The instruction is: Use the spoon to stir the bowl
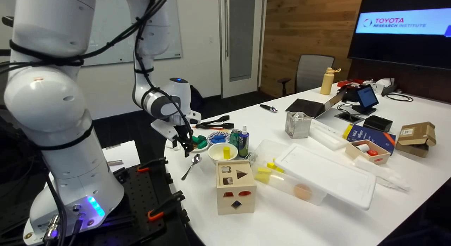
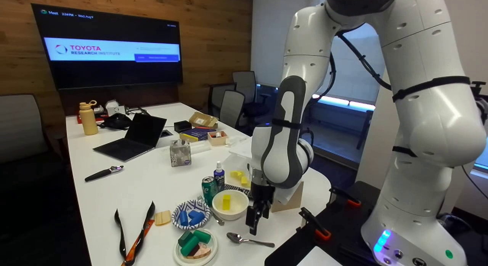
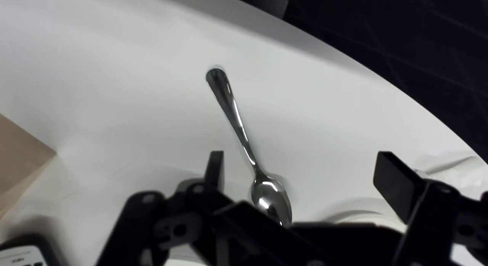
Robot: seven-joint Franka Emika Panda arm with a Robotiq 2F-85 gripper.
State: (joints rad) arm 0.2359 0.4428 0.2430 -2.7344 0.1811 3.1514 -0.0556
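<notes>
The metal spoon (image 1: 192,166) lies on the white table near its edge, also in an exterior view (image 2: 248,240) and the wrist view (image 3: 239,127). The pale bowl (image 1: 215,155) holds a yellow block (image 1: 226,153); the bowl (image 2: 239,209) and block (image 2: 226,202) show again in an exterior view. My gripper (image 3: 299,159) is open and empty above the table, fingers apart. In the wrist view, the spoon's neck lies between the fingers, nearer the left one, and the gripper hides the tip of its bowl end. The gripper shows in both exterior views (image 1: 186,149) (image 2: 253,223).
A wooden shape-sorter cube (image 1: 235,189) stands beside the bowl. A green can (image 2: 209,190) and a spray bottle (image 2: 219,177) stand behind it. A patterned bowl with blue blocks (image 2: 176,219) and a plate with green blocks (image 2: 178,255) are close by. A clear bin (image 1: 313,196) lies beyond.
</notes>
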